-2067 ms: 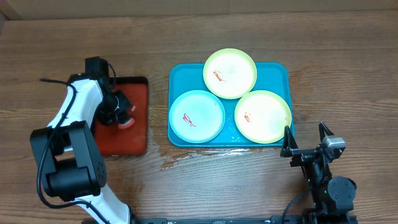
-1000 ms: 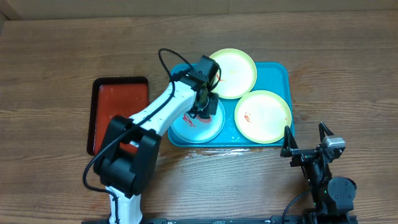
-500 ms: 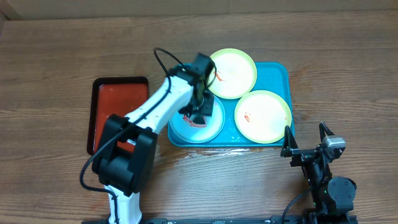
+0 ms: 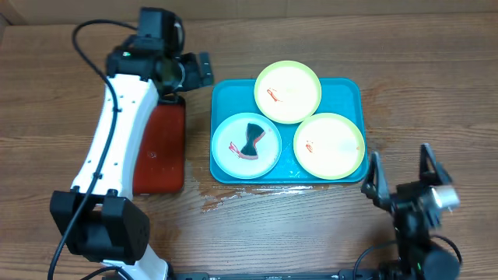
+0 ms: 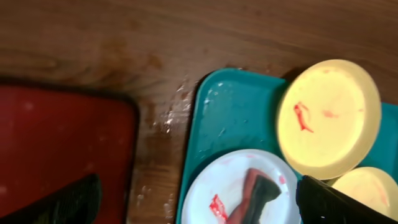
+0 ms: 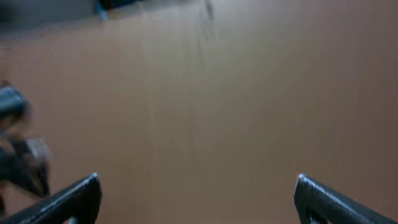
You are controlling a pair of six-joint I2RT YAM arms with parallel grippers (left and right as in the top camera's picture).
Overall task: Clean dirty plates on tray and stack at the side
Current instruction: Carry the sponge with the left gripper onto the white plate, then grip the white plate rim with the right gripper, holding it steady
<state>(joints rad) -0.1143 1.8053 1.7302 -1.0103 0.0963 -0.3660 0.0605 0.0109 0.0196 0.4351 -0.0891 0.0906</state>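
From overhead, I am holding my left gripper (image 4: 198, 71) spread wide and empty over the wooden table (image 4: 350, 39), by the far corner of the red tray (image 4: 159, 148). The turquoise tray (image 4: 226, 97) is carrying three smeared plates (image 4: 328, 145), a dark scrap (image 4: 250, 140) lying on the pale blue one. My left wrist is showing wet specks (image 5: 168, 118) on the wood. My right wrist is blurring into brown, my right gripper (image 6: 198, 183) gaping wide.

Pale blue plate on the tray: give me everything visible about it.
Round, shallow, plastic-looking pale blue plate, lying flat in the near-left part of the turquoise tray. It carries a small red smear and a black-and-red bow-tie-shaped scrap lying loose near its middle. Its far rim meets a yellow-green plate; whether they overlap is unclear. Nothing else touches it.
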